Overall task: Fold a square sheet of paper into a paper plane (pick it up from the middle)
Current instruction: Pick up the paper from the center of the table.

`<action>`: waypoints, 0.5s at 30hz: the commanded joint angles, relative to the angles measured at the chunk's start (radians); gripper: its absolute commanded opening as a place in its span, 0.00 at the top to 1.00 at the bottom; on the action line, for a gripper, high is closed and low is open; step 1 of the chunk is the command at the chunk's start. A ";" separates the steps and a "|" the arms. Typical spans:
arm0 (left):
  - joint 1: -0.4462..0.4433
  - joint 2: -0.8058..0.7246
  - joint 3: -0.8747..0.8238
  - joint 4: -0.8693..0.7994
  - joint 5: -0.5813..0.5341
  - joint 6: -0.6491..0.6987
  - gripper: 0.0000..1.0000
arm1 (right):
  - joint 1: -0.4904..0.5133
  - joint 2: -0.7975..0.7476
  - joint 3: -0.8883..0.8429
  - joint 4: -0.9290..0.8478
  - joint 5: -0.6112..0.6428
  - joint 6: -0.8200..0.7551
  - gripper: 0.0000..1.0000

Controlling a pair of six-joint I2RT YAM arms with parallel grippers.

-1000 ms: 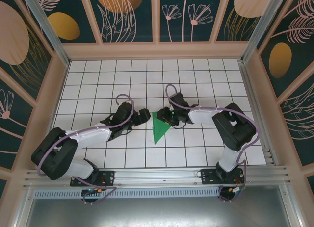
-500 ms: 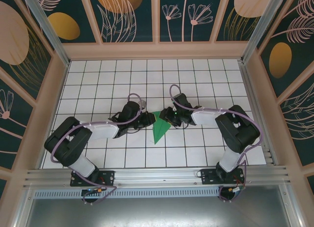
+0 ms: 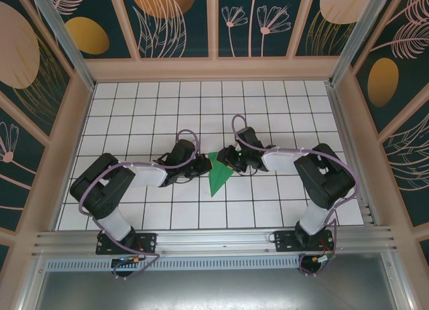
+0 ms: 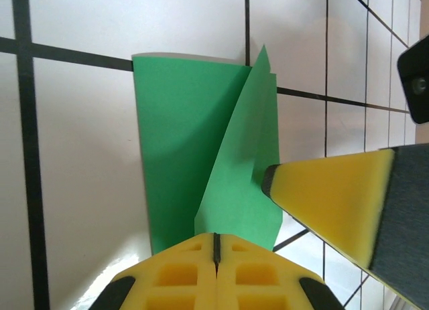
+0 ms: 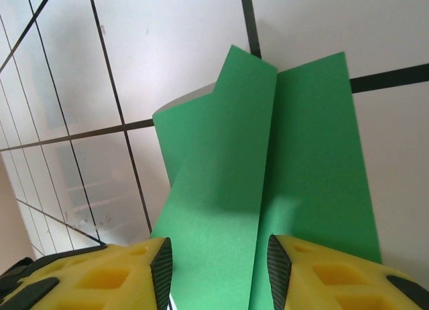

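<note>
Green is the one bright colour on the table: a bright green folded sheet of paper (image 3: 218,178) lies near the middle of the white tiled table with black lines (image 3: 134,116). From above it is a long pointed shape, with its sharp tip at 6 o'clock and its wide end at 12 o'clock. The left gripper (image 3: 203,165) sits at 10 o'clock from the paper and the right gripper (image 3: 228,163) at 2 o'clock. Both are low at the wide end. From up there the fingers are small and dark, so how they stand is hard to make out.

The left wrist view is much closer. The left gripper (image 4: 216,240) has its two yellow fingers squeezed tight together, with just a thin line between them. The near edge of the paper (image 4: 177,136) goes out of sight behind them, so I cannot tell if any paper is caught in the pinch. A loose flap stands up a little. One yellow finger (image 4: 328,203) of the right gripper comes in from 4 o'clock and touches the flap's edge.

In the right wrist view the right gripper (image 5: 216,250) has its fingers apart. The raised flap of the paper (image 5: 315,156) runs down into the gap between them. The picture's bottom edge cuts the fingers off.
</note>
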 commanded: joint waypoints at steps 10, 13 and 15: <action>-0.003 0.023 0.017 -0.039 -0.022 0.020 1.00 | 0.000 0.052 0.023 0.012 -0.031 -0.007 0.56; -0.002 0.024 0.017 -0.042 -0.024 0.023 1.00 | 0.003 0.063 0.032 0.016 -0.044 -0.016 0.57; -0.003 0.023 0.017 -0.045 -0.024 0.023 1.00 | 0.008 0.069 0.039 0.022 -0.055 -0.024 0.58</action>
